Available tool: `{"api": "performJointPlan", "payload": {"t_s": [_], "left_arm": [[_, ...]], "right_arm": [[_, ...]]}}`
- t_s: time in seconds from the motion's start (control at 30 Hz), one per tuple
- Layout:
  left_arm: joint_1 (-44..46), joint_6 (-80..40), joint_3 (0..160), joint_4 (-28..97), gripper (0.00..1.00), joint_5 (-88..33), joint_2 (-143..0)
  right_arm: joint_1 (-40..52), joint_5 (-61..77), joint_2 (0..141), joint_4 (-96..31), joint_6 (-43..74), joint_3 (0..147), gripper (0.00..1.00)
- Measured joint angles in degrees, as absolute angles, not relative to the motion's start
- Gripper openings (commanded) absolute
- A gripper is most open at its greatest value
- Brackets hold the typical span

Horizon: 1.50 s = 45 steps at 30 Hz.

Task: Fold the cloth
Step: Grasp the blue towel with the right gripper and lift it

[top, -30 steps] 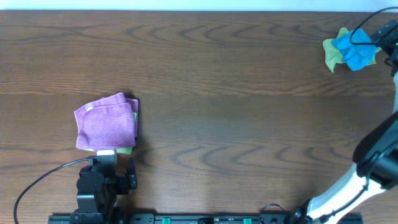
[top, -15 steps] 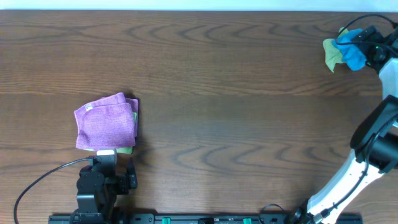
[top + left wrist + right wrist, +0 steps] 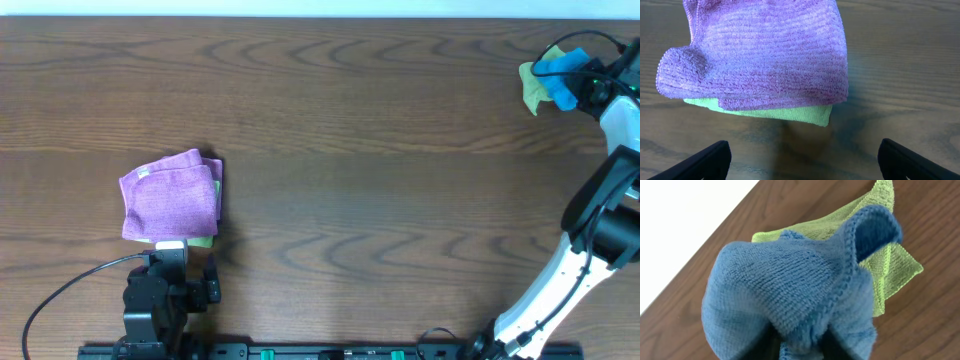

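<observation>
Blue cloth (image 3: 562,75) sits far out at 2 o'clock on the dark wood-grain table (image 3: 350,150). It is bunched into a peak and lies on a yellow-green cloth (image 3: 533,88), close to the table's far edge, where a white strip (image 3: 300,8) runs. The right arm (image 3: 560,290) climbs from 5 o'clock along the right side. Its right gripper (image 3: 582,83) is closed, pinching the cloth; in the wrist view the fabric gathers towards the camera and the fingers are dark blurs at the bottom edge. Over at 8 o'clock, a folded purple cloth (image 3: 170,195) lies on a green cloth (image 3: 805,114). Just beside that pile, the left gripper (image 3: 805,165) points to 12 o'clock, jaws spread wide over the wood.
</observation>
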State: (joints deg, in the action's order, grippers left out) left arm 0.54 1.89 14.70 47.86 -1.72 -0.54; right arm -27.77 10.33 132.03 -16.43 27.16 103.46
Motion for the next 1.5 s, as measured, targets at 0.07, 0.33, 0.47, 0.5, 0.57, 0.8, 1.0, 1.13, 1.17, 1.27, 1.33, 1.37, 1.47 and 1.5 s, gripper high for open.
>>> {"api": "performJointPlan", "payload": {"t_s": [0.07, 0.33, 0.47, 0.5, 0.57, 0.8, 1.0, 1.13, 1.17, 1.27, 1.33, 1.37, 1.47, 1.5], "left_arm": [[0.54, 1.89, 14.7, 47.86, 0.95, -1.72, -0.54], [0.54, 1.89, 14.7, 47.86, 0.95, -1.72, -0.54], [0.54, 1.87, 14.7, 47.86, 0.95, -1.72, -0.54], [0.54, 1.89, 14.7, 47.86, 0.95, -1.72, -0.54], [0.54, 1.89, 14.7, 47.86, 0.95, -1.72, -0.54], [0.54, 1.89, 14.7, 47.86, 0.95, -1.72, -0.54], [0.54, 1.89, 14.7, 47.86, 0.95, -1.72, -0.54], [0.54, 1.89, 14.7, 47.86, 0.95, -1.72, -0.54], [0.54, 1.89, 14.7, 47.86, 0.95, -1.72, -0.54], [0.54, 1.89, 14.7, 47.86, 0.95, -1.72, -0.54], [0.51, 1.89, 14.7, 47.86, 0.95, -1.72, -0.54], [0.54, 1.89, 14.7, 47.83, 0.95, -1.72, -0.54], [0.54, 1.89, 14.7, 47.86, 0.95, -1.72, -0.54], [0.54, 1.89, 14.7, 47.83, 0.95, -1.72, -0.54]], "right_arm": [[-27.77, 11.84, 132.0, -16.38, 27.4, 103.46, 0.01], [-26.41, 15.38, 128.99, -22.48, 25.89, 103.44, 0.01], [-23.83, 16.19, 121.49, -30.59, 23.38, 103.48, 0.01], [-23.09, 16.38, 119.33, -33.04, 22.85, 103.46, 0.01], [-21.74, 16.71, 115.26, -37.65, 21.8, 103.63, 0.01], [-17.28, 16.95, 107.22, -56.12, 16.01, 104.2, 0.01], [-12.43, 16.73, 104.9, -68.34, 9.47, 104.18, 0.01], [-7.77, 16.75, 103.77, -71.37, 6.04, 104.18, 0.01], [-6.68, 16.73, 103.74, -71.33, 5.58, 104.18, 0.01], [-3.14, 16.75, 103.74, -70.7, 4.71, 103.39, 0.01], [-0.62, 16.73, 103.74, -69.8, 4.29, 101.89, 0.01], [0.75, 16.71, 103.74, -68.53, 4.1, 100.66, 0.01], [4.54, 16.75, 103.74, -63.79, 3.84, 96.14, 0.01], [5.48, 16.82, 103.74, -62.3, 3.86, 94.67, 0.01]]}}
